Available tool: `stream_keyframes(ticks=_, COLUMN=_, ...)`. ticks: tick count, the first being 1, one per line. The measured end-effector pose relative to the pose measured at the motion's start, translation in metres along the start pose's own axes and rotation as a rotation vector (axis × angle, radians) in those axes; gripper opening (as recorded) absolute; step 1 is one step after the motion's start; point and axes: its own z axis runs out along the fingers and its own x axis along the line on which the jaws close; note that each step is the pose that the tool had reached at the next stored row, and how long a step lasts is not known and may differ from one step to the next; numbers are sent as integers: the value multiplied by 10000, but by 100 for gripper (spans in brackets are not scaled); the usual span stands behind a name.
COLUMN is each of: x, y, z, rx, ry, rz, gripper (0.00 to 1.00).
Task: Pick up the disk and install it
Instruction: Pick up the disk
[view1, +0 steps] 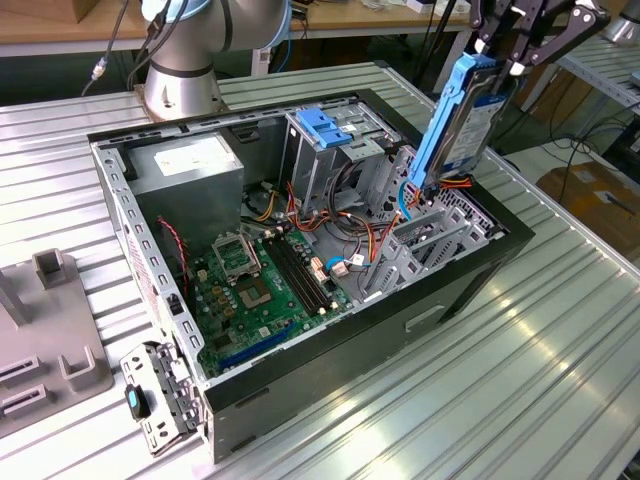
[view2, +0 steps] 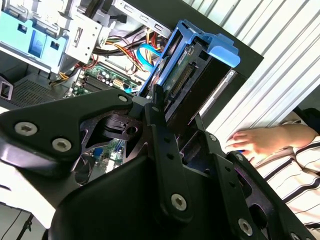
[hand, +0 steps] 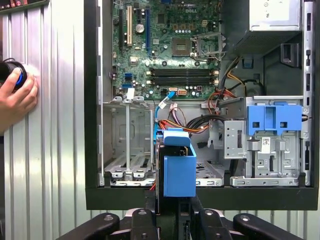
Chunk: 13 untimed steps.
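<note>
The jaws grip the disk (view1: 455, 125) — tilted over the case (view1: 380, 340).

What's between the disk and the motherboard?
Loose cables, orange, black and blue, lie between the disk and the motherboard, seen in the first wrist view.

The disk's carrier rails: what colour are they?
Bright blue, framing the grey disk; clearest in the exterior view, where the gripper holds it above the computer case.
</note>
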Motion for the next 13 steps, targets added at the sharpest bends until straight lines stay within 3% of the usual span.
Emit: stream_keyframes(ticks=13, x=26, y=0, z=1, rx=3, ry=0, rz=0, gripper=35)
